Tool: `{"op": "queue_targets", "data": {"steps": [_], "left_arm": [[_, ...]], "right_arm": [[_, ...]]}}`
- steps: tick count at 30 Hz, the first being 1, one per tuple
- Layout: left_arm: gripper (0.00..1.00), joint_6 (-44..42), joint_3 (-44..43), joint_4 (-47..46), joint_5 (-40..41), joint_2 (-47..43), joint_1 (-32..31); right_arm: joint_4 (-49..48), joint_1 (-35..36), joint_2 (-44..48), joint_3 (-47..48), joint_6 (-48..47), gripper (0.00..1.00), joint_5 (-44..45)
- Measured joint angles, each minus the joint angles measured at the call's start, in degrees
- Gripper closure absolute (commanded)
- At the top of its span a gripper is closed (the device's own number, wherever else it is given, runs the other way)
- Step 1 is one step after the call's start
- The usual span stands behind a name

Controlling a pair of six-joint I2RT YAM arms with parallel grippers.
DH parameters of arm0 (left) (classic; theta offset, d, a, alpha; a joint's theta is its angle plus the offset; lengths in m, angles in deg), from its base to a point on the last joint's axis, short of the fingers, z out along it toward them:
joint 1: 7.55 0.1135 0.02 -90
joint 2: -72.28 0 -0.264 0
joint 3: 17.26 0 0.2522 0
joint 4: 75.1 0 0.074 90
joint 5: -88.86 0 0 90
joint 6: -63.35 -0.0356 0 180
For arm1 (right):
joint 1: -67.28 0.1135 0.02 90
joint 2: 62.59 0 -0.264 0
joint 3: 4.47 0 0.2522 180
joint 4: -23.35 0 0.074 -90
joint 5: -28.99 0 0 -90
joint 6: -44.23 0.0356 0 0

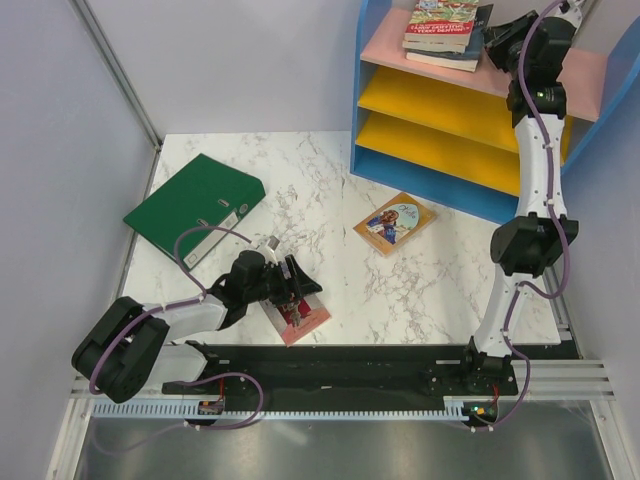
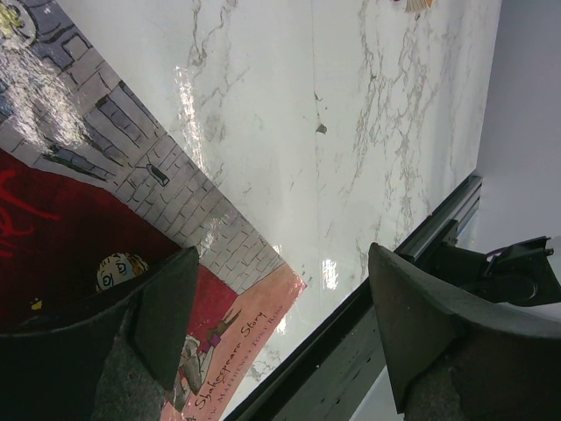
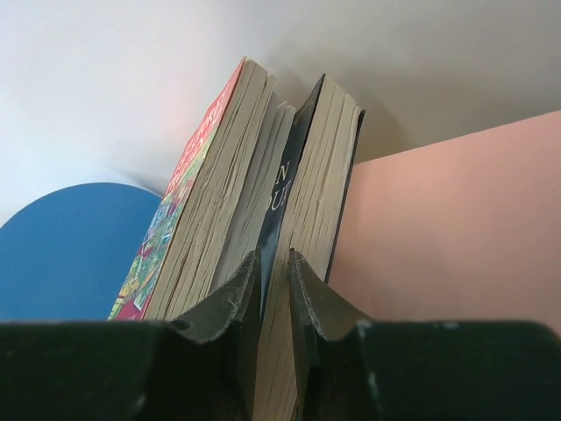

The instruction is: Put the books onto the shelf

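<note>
Your left gripper [image 2: 282, 289], fingers spread wide, hangs over the pink-red book [image 2: 105, 219] in front of the shelf [image 1: 362, 60] (it lies directly beneath); right gripper [image 3: 272, 259] nearly closed at the shelf-top stack [image 1: 445, 30], hold unclear.

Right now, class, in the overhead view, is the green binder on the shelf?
No, the green binder lies flat on the marble table, well left of the shelf.

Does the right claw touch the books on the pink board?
Touching. The right wrist view shows the right claw with its fingers wedged against the page edges of the stacked books.
</note>
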State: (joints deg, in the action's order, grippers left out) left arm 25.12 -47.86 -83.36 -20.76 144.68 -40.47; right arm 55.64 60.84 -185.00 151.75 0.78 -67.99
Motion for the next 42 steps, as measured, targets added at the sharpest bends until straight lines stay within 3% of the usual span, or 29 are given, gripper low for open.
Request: {"op": "queue_targets", "data": {"steps": [42], "left_arm": [[0.16, 0.0, 0.3, -0.8, 0.0, 0.0, -0.1]], "right_arm": [[-4.8, 7.0, -3.1, 2.0, -2.8, 0.7, -0.6]]}}
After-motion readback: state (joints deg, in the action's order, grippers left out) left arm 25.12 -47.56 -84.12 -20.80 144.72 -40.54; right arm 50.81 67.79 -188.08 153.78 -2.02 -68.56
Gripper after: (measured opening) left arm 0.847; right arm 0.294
